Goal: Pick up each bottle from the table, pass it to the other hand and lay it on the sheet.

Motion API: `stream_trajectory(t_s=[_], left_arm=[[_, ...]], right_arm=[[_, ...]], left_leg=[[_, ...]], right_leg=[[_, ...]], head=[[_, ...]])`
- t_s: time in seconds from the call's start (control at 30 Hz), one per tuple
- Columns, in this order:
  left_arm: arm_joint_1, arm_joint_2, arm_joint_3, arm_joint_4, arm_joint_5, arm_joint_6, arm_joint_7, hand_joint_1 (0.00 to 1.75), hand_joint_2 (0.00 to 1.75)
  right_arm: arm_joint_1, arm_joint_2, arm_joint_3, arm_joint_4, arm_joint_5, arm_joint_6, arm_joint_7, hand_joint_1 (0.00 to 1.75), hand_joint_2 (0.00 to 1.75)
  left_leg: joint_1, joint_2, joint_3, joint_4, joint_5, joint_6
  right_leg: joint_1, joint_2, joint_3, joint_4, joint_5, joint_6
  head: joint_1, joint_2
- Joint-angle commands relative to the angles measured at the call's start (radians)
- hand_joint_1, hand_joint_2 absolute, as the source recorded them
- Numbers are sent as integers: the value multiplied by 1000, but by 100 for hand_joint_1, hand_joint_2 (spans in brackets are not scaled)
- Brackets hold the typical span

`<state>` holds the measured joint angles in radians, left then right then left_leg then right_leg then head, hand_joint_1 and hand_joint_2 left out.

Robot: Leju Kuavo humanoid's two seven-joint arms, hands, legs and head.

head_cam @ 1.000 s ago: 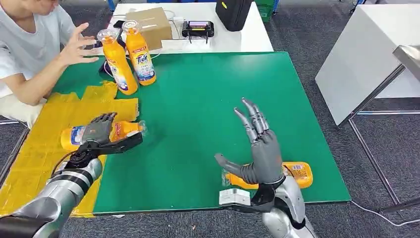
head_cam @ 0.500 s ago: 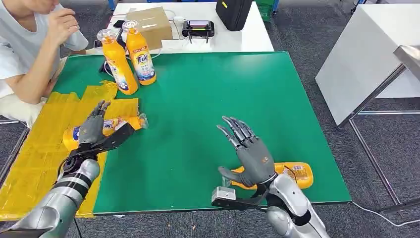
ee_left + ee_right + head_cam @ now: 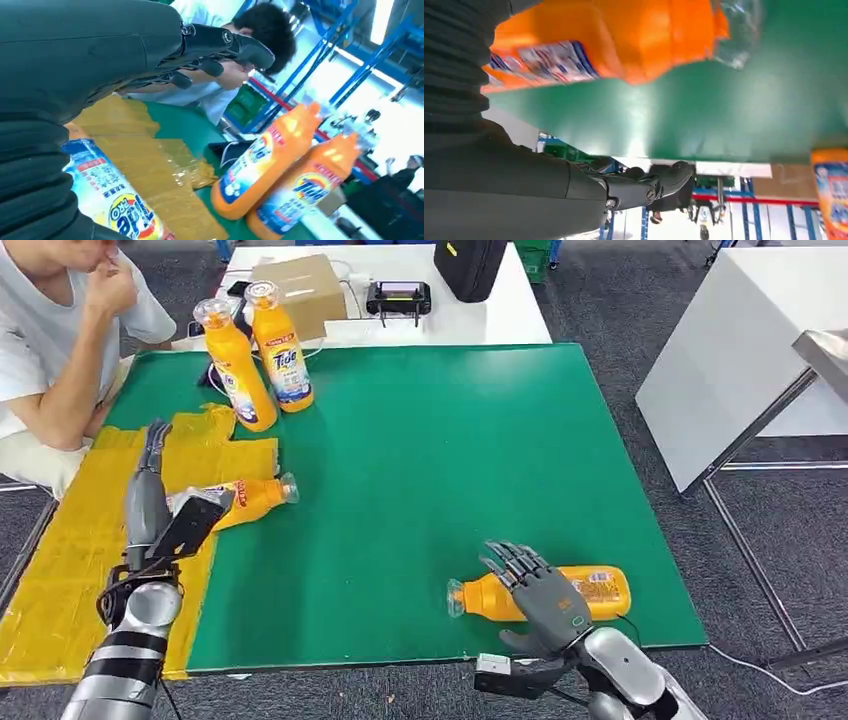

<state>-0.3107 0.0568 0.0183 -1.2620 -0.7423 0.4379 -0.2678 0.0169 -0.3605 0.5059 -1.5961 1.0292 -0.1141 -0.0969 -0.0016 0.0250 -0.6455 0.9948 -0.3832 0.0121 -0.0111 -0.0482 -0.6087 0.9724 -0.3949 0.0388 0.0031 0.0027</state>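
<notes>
Nearest us, at the counter's (image 3: 420, 440) front edge, our right hand (image 3: 545, 602) lies over a bottle (image 3: 590, 592) on its side, hiding its middle; the fingers do not grip it. Further left, our left hand (image 3: 150, 505) stands upright, fingers straight and holding nothing, partly covering another bottle (image 3: 250, 498) lying on the yellow sheet (image 3: 70, 560). Beyond, two upright bottles (image 3: 258, 358) stand touching.

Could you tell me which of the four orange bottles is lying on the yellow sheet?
The bottle beside the left hand: this bottle on the sheet lies partly on the yellow sheet. The bottle under the right hand lies on green; two upright bottles stand.
</notes>
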Motion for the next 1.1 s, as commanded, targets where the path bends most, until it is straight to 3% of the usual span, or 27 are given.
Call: stream_trajectory(t_s=[0.03, 0.2, 0.37, 0.63, 0.67, 0.73, 1.1], left_arm=[[6, -30, 13, -55, 4, -11, 3, 0, 175], [6, -30, 13, -55, 4, -11, 3, 0, 175], [104, -67, -62, -173, 28, -33, -14, 0, 175], [146, -88, -113, -223, 106, -93, 2, 0, 175], [157, -104, -130, -214, 116, -127, 12, 0, 175], [167, -117, -141, -202, 117, -104, 4, 0, 175], [169, -119, -136, -180, 169, -101, -10, 0, 175]], right_arm=[[-12, -8, -9, 64, -1, 11, 4, 0, 175], [-12, -8, -9, 64, -1, 11, 4, 0, 175], [64, 21, -77, 63, 47, -23, 74, 0, 175], [44, 76, -165, 141, 167, -45, 168, 0, 175], [17, 97, -192, 200, 268, -49, 250, 0, 175], [-18, 120, -226, 270, 358, -80, 286, 0, 175], [-63, 135, -314, 394, 310, -32, 250, 0, 175]], left_leg=[[1, -3, 5, 0, -2, -1], [1, -2, 7, 0, -3, -1], [1, -3, 5, -1, -2, -1], [1, -3, 8, 0, -4, 0], [1, -2, 6, -1, -3, 0], [1, -1, 6, -1, -3, 0], [1, -2, 9, 0, -4, 0]], right_leg=[[0, 2, 6, 0, -3, -1], [0, 4, 8, -1, -3, -1], [0, 1, 6, -1, -3, -1], [0, 3, 9, -1, -4, -1], [0, 2, 7, -2, -3, -1], [0, 4, 7, -2, -2, -1], [0, 4, 10, -2, -3, -1]], head=[[0, 0], [0, 0], [0, 0], [0, 0], [0, 0], [0, 0], [0, 0]])
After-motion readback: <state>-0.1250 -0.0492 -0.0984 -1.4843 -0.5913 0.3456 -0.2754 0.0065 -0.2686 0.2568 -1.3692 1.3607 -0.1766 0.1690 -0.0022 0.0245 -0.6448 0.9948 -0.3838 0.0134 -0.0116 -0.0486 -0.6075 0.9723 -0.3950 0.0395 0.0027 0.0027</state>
